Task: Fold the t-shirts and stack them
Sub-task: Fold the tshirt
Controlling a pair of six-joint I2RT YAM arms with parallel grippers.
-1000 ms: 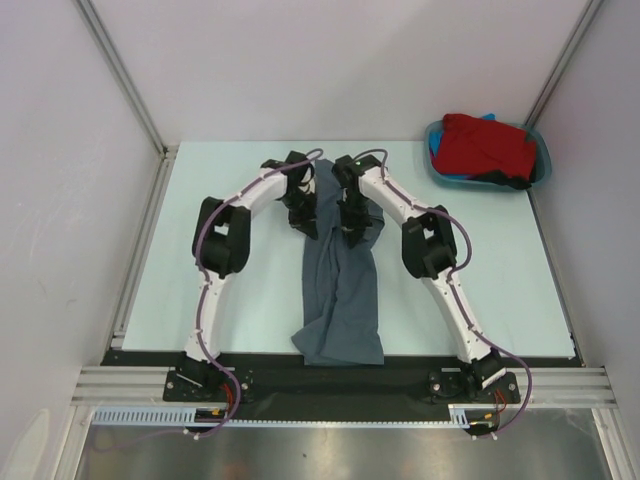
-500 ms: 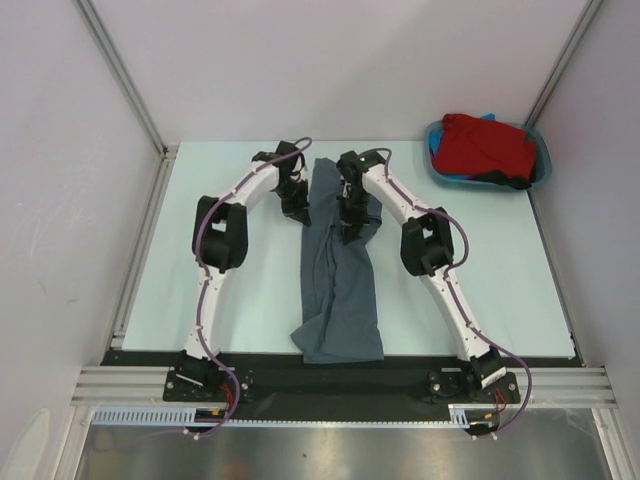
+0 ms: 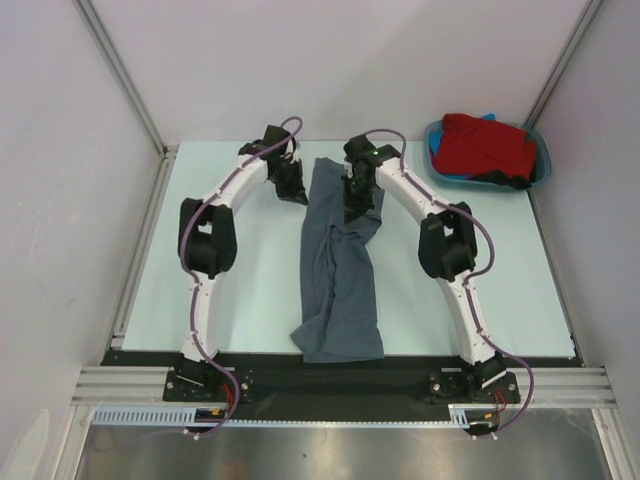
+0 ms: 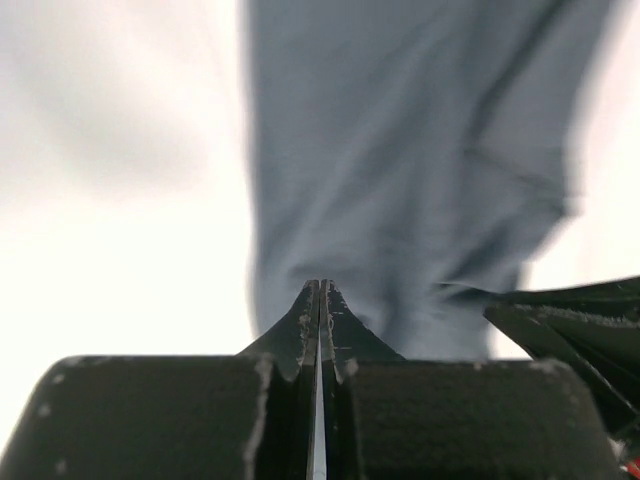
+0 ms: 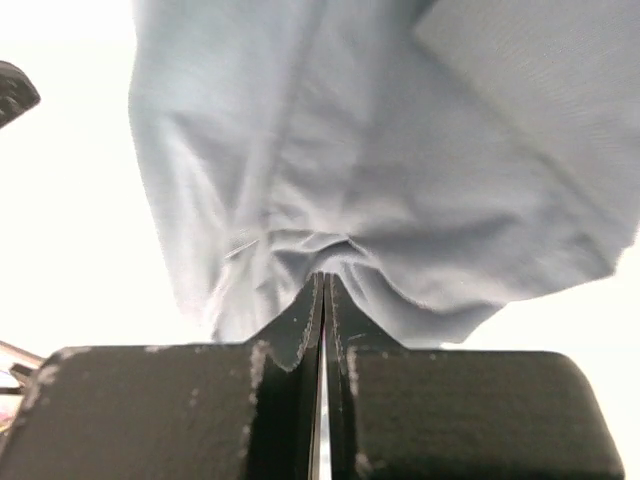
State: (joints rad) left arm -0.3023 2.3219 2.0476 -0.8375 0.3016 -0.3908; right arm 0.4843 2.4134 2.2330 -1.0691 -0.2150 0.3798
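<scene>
A dark slate-grey t-shirt lies as a long rumpled strip down the middle of the pale table, its far end lying flat between the two grippers. My left gripper is shut at the shirt's far left edge. In the left wrist view the blurred grey cloth runs right up to its closed tips. My right gripper is shut and empty above the far right part. The right wrist view shows the cloth bunched below those tips. A bright red t-shirt sits crumpled in the tub.
The teal tub stands at the far right corner, with bits of blue and black cloth under the red shirt. White walls and metal frame rails close in the table. The shirt's near hem overlaps the black strip at the front edge.
Both grippers have moved away from the bases, the left also drifting left. The grey shirt's far end lies about where it did and still shows between them.
</scene>
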